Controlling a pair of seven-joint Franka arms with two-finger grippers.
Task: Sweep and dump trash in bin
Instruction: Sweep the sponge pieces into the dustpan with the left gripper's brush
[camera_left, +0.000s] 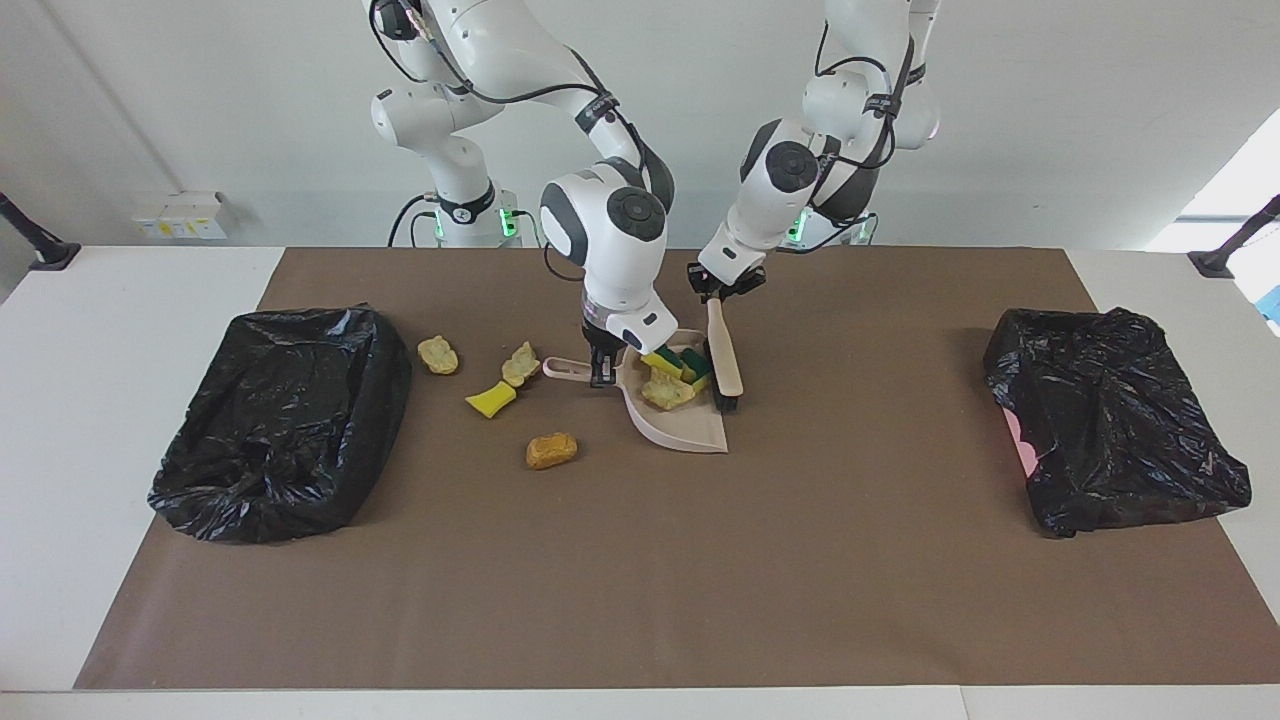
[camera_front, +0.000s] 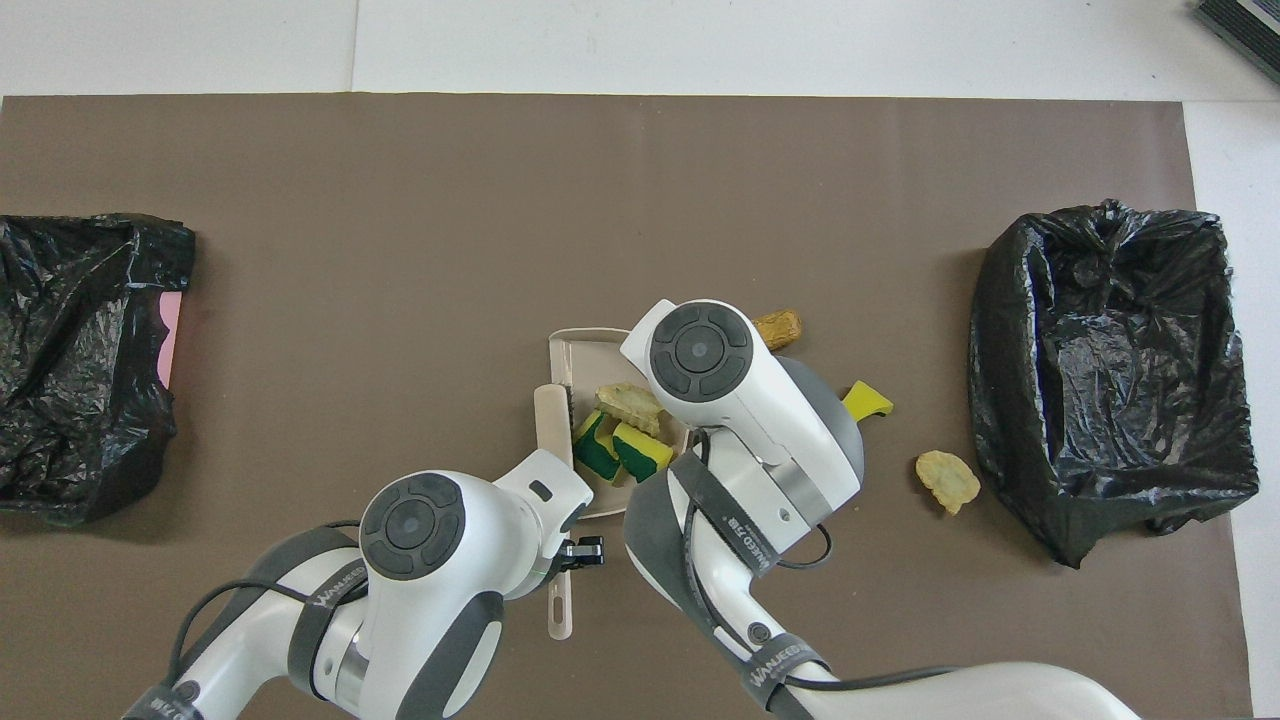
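My right gripper (camera_left: 600, 372) is shut on the handle of the beige dustpan (camera_left: 684, 430), which rests on the brown mat. My left gripper (camera_left: 716, 291) is shut on the beige brush (camera_left: 726, 368), whose bristles stand at the pan's mouth. In the dustpan (camera_front: 578, 350) lie a pale yellow scrap (camera_front: 628, 402) and two yellow-green scraps (camera_front: 600, 452). More trash lies loose toward the right arm's end: two pale scraps (camera_left: 438, 355), a bright yellow one (camera_left: 490, 400) and an orange-brown one (camera_left: 551, 450). In the overhead view my right wrist hides its gripper.
A bin lined with a black bag (camera_left: 280, 420) stands at the right arm's end of the mat. A second black-lined bin (camera_left: 1110, 420) stands at the left arm's end. The brown mat (camera_left: 640, 580) reaches to the table's front edge.
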